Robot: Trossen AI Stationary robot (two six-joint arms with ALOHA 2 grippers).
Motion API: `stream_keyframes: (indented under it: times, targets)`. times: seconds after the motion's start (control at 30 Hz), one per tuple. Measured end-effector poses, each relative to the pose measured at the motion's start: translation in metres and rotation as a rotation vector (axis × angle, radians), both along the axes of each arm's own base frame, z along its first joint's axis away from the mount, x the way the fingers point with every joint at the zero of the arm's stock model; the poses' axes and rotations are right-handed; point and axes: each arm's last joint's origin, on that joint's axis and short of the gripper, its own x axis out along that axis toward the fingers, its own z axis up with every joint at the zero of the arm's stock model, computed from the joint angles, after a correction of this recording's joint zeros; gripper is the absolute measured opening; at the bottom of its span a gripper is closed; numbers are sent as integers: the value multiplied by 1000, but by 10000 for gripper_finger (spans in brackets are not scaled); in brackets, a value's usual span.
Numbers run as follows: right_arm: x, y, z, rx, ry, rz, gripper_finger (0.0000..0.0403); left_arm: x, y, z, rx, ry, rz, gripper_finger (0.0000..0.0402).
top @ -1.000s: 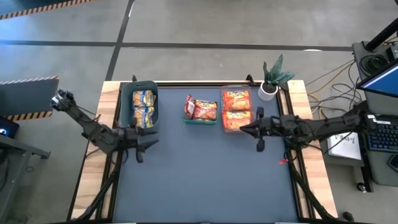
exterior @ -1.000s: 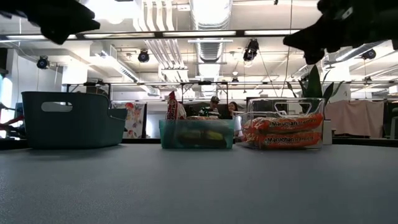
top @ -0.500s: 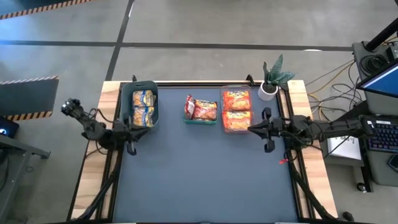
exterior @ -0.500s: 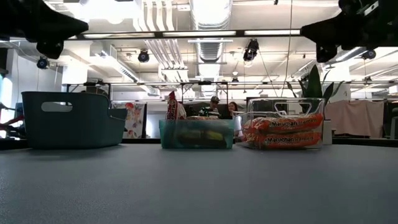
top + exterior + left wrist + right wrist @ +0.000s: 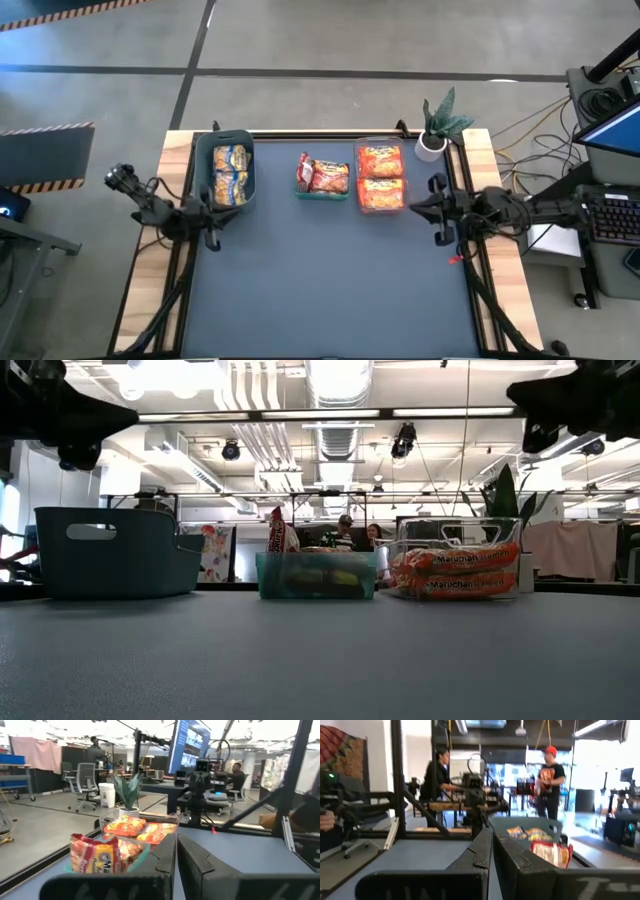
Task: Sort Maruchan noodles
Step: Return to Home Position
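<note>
Maruchan noodles lie sorted in three bins along the table's far edge. Yellow-and-blue packets [image 5: 229, 171] fill a dark teal bin [image 5: 204, 150], red-and-white packets [image 5: 322, 176] a small teal bin [image 5: 316, 575], and orange packets [image 5: 380, 177] a clear bin [image 5: 457, 528]. My left gripper [image 5: 215, 225] hovers shut and empty near the dark teal bin's near end. My right gripper [image 5: 418, 208] hovers shut and empty just right of the clear bin. Both sets of fingers show closed in the wrist views [image 5: 175, 854] [image 5: 492, 851].
A potted plant [image 5: 440, 125] stands at the far right corner. The dark mat [image 5: 325, 290] stretches bare between the bins and the near edge. People and desks show in the room beyond the table.
My left gripper has shut on nothing and drawn back toward the table's left edge. My right gripper, shut throughout, has drawn back toward the right edge, away from the clear bin. The packets and bins have stayed where they were.
</note>
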Motion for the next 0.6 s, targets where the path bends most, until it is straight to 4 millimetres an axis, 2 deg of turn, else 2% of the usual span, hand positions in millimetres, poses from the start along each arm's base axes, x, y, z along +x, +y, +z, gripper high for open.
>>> stream_keyframes:
  times: [0.17, 0.33, 0.6]
  targets:
    - [-4, 0, -17, -29, -14, -4, 9, 3, -3, -14, 5, 3, -19, 0]
    - [-10, 1, -15, -74, -46, 25, 9, 4, -3, -15, -8, 12, -19, 0]
    - [-6, 1, -25, -98, 61, 10, 9, 4, -3, -21, 65, 80, 6, 0]
